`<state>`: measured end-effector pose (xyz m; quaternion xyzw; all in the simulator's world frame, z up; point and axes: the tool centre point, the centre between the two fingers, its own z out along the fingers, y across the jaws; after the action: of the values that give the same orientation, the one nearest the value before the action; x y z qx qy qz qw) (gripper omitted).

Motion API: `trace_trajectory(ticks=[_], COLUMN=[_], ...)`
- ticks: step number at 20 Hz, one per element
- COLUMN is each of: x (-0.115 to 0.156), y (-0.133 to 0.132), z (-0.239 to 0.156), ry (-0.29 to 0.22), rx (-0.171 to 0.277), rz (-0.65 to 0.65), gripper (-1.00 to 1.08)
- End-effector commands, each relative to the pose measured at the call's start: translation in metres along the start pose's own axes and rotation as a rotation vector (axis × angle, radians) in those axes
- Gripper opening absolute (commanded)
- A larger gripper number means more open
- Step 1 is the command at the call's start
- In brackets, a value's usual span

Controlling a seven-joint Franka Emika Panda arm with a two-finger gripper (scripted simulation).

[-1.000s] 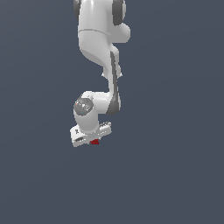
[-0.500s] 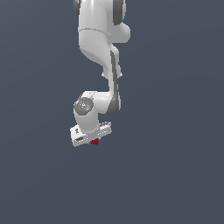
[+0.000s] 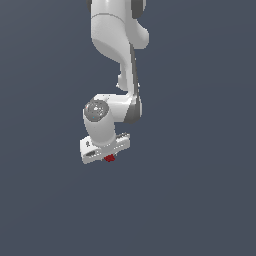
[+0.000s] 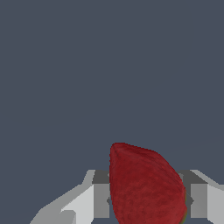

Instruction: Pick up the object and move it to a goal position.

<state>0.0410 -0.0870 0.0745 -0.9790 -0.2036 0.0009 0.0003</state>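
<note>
The object, a small red strawberry point(image 3: 110, 158), peeks out from under the white hand of the arm in the exterior view. In the wrist view the strawberry point(image 4: 146, 186) fills the space between the two fingers, and both grey pads press against its sides. My gripper point(image 3: 108, 156) is shut on it. The fingertips themselves are hidden behind the hand in the exterior view. My gripper point(image 4: 146, 201) holds the fruit with its pointed end sticking out past the fingers. No goal marker shows in either view.
A plain dark grey surface point(image 3: 200, 200) lies all around the arm. The white arm point(image 3: 117, 50) comes down from the upper middle of the exterior view.
The hand and the strawberry have shifted very slightly; the grip has stayed the same.
</note>
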Motion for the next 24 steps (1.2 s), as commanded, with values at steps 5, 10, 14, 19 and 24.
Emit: trace_trajectory(ticks=[5,10,14,19,24], x=[0.012,0.022,0.031,0.042,0.051], y=[-0.013,-0.024,-0.033,-0.043,-0.050], z=[-0.067,-0.126,-0.172,-0.227,-0.273], ry=[0.001,0.001,0.001,0.001,0.002], rx=[-0.001,-0.001,-0.001,-0.001,-0.001], rz=[-0.001,-0.001,-0.001,-0.001,-0.001], gripper=[-1.00,-1.00,-1.00,-1.00,-1.00])
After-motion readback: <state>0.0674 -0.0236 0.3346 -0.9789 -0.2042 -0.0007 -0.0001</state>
